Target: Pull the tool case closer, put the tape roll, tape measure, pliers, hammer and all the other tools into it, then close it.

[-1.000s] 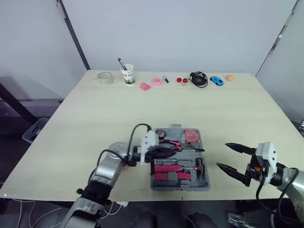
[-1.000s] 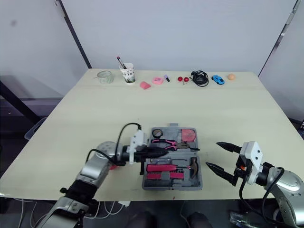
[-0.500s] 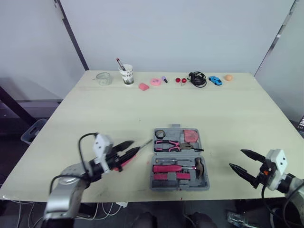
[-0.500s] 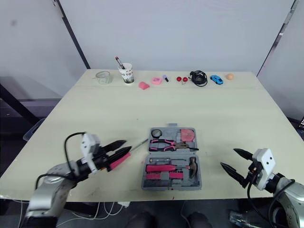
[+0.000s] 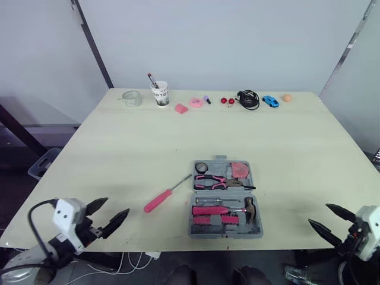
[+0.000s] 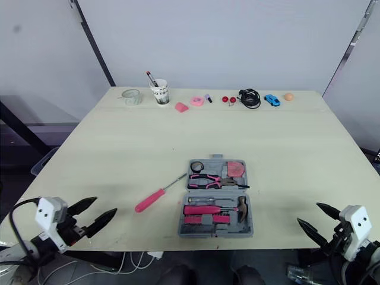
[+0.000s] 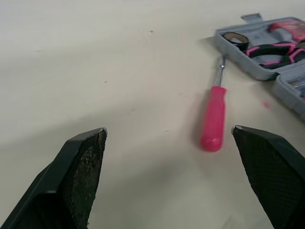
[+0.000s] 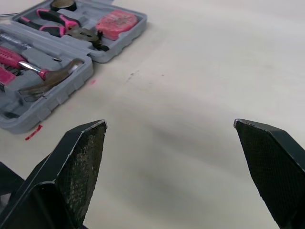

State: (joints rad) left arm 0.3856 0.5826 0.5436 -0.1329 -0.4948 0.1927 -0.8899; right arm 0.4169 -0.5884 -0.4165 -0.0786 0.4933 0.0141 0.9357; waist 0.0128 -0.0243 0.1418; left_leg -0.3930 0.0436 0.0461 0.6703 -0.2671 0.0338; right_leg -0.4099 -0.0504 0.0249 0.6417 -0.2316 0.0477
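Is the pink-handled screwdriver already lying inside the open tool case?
No, the pink-handled screwdriver lies on the table beside the tool case, on its left, with its metal tip close to the case's edge.

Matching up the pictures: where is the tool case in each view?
Left eye view: tool case low, right of centre.
Right eye view: tool case low, about centre.
Left wrist view: tool case beyond the screwdriver.
Right wrist view: tool case lying open.
Shared landmark: the pink tape measure inside.

Pink screwdriver (image 5: 166, 193) just left of the open grey tool case (image 5: 224, 234)
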